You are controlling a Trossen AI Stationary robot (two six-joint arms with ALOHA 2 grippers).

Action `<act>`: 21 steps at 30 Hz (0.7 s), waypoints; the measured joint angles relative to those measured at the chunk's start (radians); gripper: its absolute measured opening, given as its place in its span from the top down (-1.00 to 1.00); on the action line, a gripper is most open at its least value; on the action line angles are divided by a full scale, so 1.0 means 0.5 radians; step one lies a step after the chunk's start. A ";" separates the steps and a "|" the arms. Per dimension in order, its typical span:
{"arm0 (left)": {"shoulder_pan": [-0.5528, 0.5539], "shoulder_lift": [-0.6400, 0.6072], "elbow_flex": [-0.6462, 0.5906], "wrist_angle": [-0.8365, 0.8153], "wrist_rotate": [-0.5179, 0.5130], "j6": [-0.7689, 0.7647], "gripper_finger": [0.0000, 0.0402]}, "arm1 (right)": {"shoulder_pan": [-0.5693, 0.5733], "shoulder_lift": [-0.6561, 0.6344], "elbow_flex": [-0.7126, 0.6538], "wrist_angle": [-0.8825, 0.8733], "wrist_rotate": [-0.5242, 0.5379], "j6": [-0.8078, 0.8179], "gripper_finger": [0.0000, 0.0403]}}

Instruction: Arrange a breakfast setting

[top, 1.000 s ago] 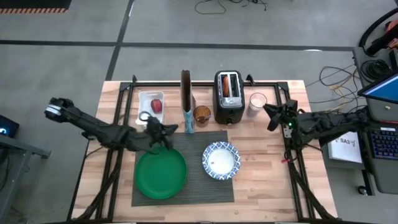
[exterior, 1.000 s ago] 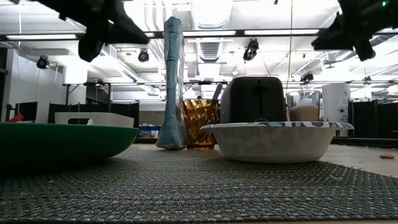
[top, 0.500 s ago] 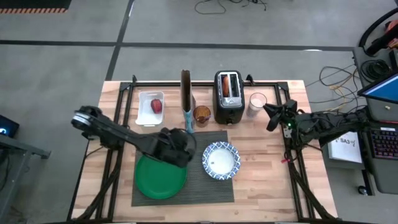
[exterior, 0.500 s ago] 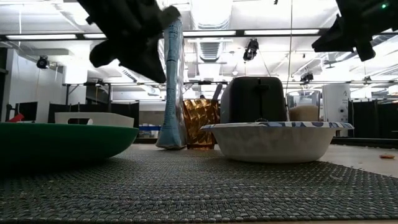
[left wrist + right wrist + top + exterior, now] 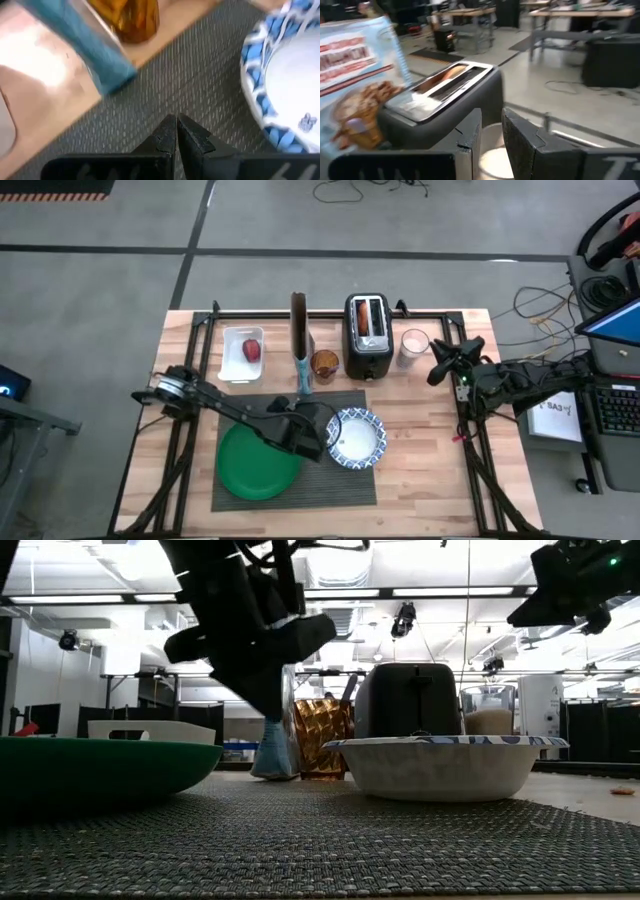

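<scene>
Swinging in from the tray side, the left gripper (image 5: 318, 442) had crossed the green plate (image 5: 255, 465) and hung clenched and empty over the placemat (image 5: 345, 480), just beside the blue-and-white bowl (image 5: 357, 436). Plate and bowl already sat on the mat. The right gripper (image 5: 436, 370) waited part-way apart near the toaster (image 5: 367, 335), holding nothing I could see.

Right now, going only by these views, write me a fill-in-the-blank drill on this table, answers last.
1. The green plate lies on the ribbed ____.
2. The left tool, fingers shut, hovers between the plate and the patterned ____.
3. The red fruit sits in the white ____.
4. The right tool waits near the glass beside the black ____.

Missing words: placemat; bowl; tray; toaster
</scene>
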 joint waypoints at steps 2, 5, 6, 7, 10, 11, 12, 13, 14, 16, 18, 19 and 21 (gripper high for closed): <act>0.000 -0.004 -0.005 -0.022 0.034 -0.035 1.00 | 0.000 0.000 -0.001 -0.001 0.032 -0.009 0.66; 0.022 -0.061 -0.075 -0.034 0.038 -0.077 0.99 | 0.000 -0.001 -0.019 -0.009 0.051 -0.024 0.66; 0.033 -0.087 -0.100 -0.030 0.038 -0.081 0.96 | 0.000 -0.001 -0.027 -0.010 0.062 -0.025 0.66; 0.044 -0.113 -0.129 -0.017 0.037 -0.083 0.93 | 0.000 -0.001 -0.033 -0.007 0.066 -0.028 0.66; 0.062 -0.154 -0.205 0.062 0.025 -0.083 0.75 | 0.000 -0.001 -0.037 0.014 0.177 -0.097 0.66; 0.061 -0.155 -0.218 0.082 0.018 -0.081 0.67 | 0.000 -0.002 -0.031 0.023 0.223 -0.123 0.66; 0.060 -0.154 -0.225 0.100 0.007 -0.078 0.58 | 0.000 -0.002 -0.017 0.052 0.257 -0.149 0.66; 0.060 -0.151 -0.226 0.115 -0.023 -0.077 0.48 | 0.000 -0.002 0.004 0.083 0.270 -0.169 0.66; 0.058 -0.150 -0.225 0.135 -0.059 -0.078 0.38 | 0.000 -0.003 0.020 0.113 0.270 -0.185 0.66; 0.058 -0.148 -0.225 0.143 -0.117 -0.077 0.18 | 0.000 -0.004 0.041 0.120 0.244 -0.202 0.66; 0.059 -0.147 -0.222 0.153 -0.159 -0.071 0.01 | 0.000 -0.003 0.042 0.112 0.190 -0.204 0.66; 0.060 -0.147 -0.222 0.166 -0.174 -0.068 -0.08 | 0.000 -0.003 0.042 0.111 0.168 -0.204 0.66; 0.059 -0.147 -0.221 0.191 -0.177 -0.065 -0.21 | 0.000 -0.003 0.042 0.113 0.152 -0.202 0.66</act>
